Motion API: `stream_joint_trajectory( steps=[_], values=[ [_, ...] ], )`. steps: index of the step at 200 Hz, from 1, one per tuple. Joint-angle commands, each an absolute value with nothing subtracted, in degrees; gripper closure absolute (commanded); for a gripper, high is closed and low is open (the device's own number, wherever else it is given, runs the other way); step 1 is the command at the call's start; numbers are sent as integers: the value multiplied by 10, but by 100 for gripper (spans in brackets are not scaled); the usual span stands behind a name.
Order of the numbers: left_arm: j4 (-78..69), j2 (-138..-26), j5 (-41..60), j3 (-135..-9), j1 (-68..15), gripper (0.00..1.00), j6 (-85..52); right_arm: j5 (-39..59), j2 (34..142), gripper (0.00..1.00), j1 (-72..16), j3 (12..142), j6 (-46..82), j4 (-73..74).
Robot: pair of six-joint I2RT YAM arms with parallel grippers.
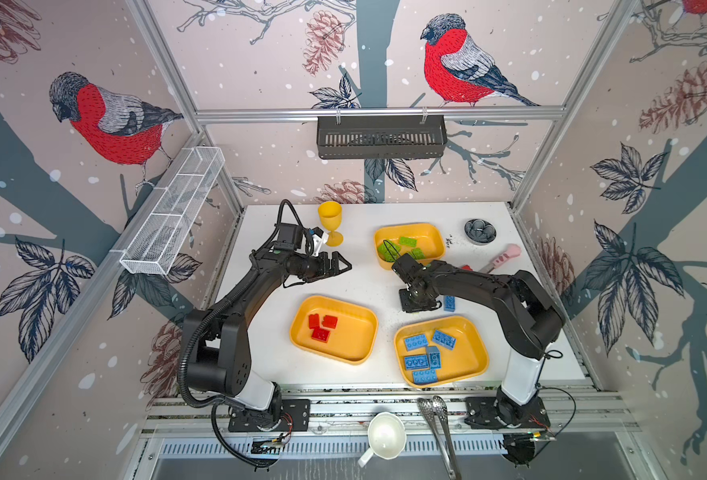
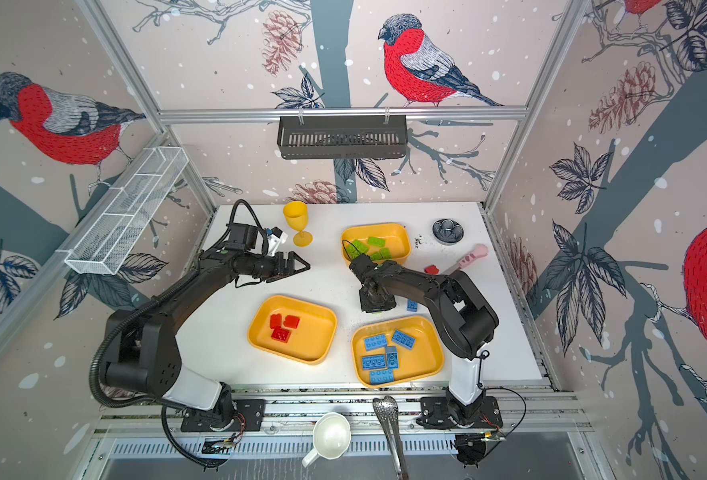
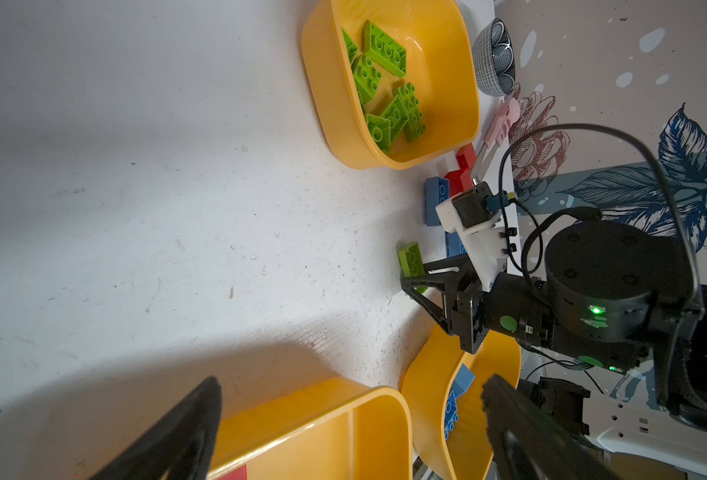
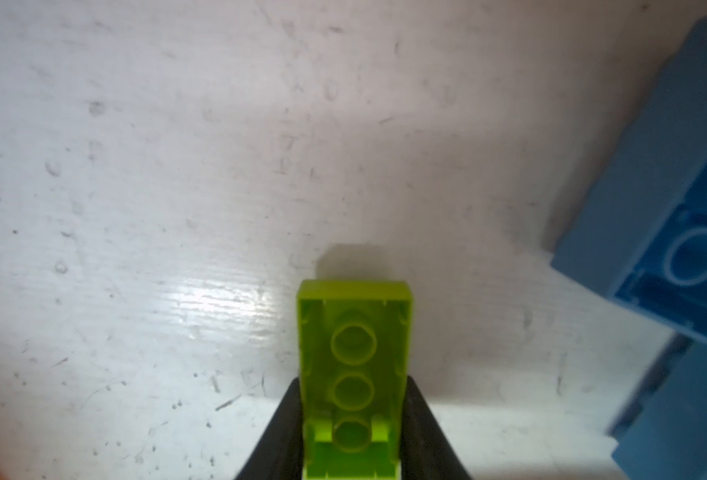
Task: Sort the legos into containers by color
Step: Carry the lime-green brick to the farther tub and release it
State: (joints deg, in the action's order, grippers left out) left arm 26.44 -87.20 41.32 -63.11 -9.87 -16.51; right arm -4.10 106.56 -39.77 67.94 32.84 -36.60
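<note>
My right gripper [image 4: 354, 380] is shut on a green lego [image 4: 354, 332], underside up, just above the white table; the left wrist view shows this lego [image 3: 411, 259] too. In both top views that gripper [image 1: 416, 302] points down between three yellow containers: one with green legos [image 1: 410, 226], one with red legos [image 1: 352, 336], one with blue legos [image 1: 468, 349]. A loose blue lego [image 1: 450, 303] lies beside the gripper, and a red lego [image 1: 466, 268] shows behind the arm. My left gripper [image 1: 343, 266] [image 3: 352, 382] hangs open and empty, left of the green container.
A yellow goblet [image 1: 330, 222] stands at the back left, a dark dish [image 1: 480, 231] and a pink-handled tool [image 1: 505, 255] at the back right. A white cup [image 1: 385, 434] and metal tongs [image 1: 439, 419] lie on the front rail.
</note>
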Motion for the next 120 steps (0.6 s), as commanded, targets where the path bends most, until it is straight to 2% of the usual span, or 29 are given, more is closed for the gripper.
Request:
stream_joint_trajectory(
  steps=[1, 49, 120],
  values=[
    [266, -863, 412, -631, -98, 3, -158, -60, 1056, 73, -389, 701, 317, -381],
    [238, -852, 426, -631, -96, 3, -180, -66, 1056, 74, -345, 815, 288, -402],
    [181, -836, 447, -622, -96, 3, -222, -62, 1173, 74, -283, 1004, 254, -385]
  ],
)
